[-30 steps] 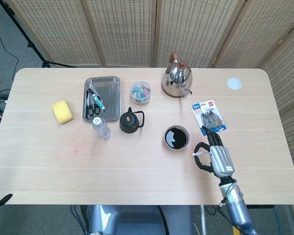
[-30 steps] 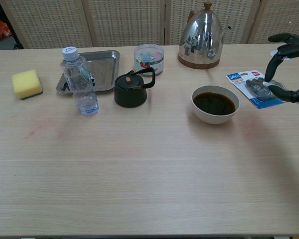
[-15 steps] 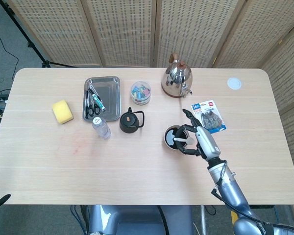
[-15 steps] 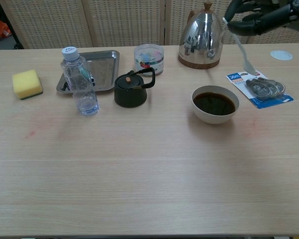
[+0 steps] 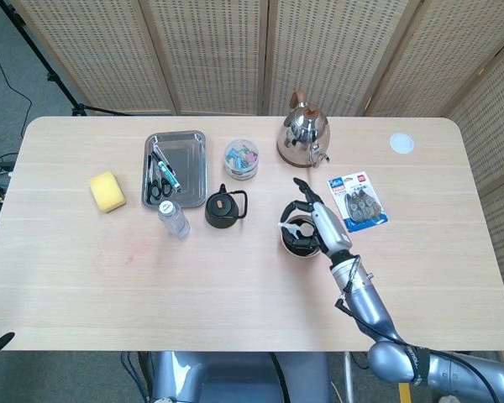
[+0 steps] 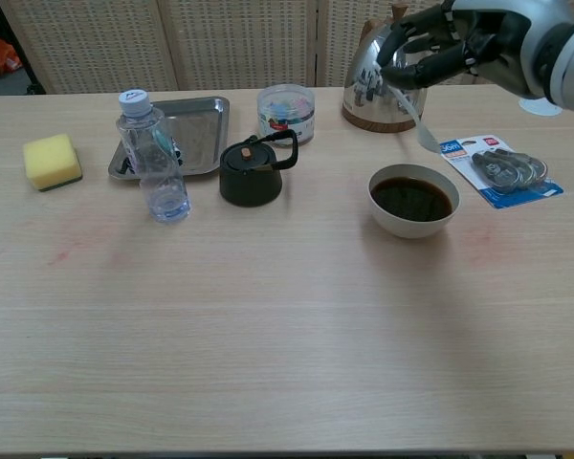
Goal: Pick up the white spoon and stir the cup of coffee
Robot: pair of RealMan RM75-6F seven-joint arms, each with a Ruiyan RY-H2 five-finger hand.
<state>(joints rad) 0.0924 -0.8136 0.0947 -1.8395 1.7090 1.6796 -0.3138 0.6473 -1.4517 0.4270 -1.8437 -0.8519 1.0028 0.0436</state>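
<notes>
A white cup of dark coffee (image 6: 412, 200) stands right of the table's middle; in the head view my right hand partly covers the cup (image 5: 296, 245). My right hand (image 6: 440, 45) (image 5: 313, 221) hovers above the cup and pinches the white spoon (image 6: 411, 116) by its handle. The spoon hangs slanted, its bowl down and to the right, just above the cup's far rim and clear of the coffee. From the head camera, the spoon (image 5: 291, 227) shows as a white strip over the cup. A finger of my left hand shows at the head view's lower left edge.
A steel kettle (image 6: 391, 71) stands behind the cup, a blue blister pack (image 6: 498, 168) to its right. A black teapot (image 6: 253, 173), a water bottle (image 6: 155, 160), a candy tub (image 6: 286, 114), a metal tray (image 6: 189, 133) with scissors and a yellow sponge (image 6: 51, 160) lie to the left.
My right hand has carried the spoon from beside the blister pack leftward and up, to a spot above the cup. The spoon's bowl now hangs closer to the coffee.
</notes>
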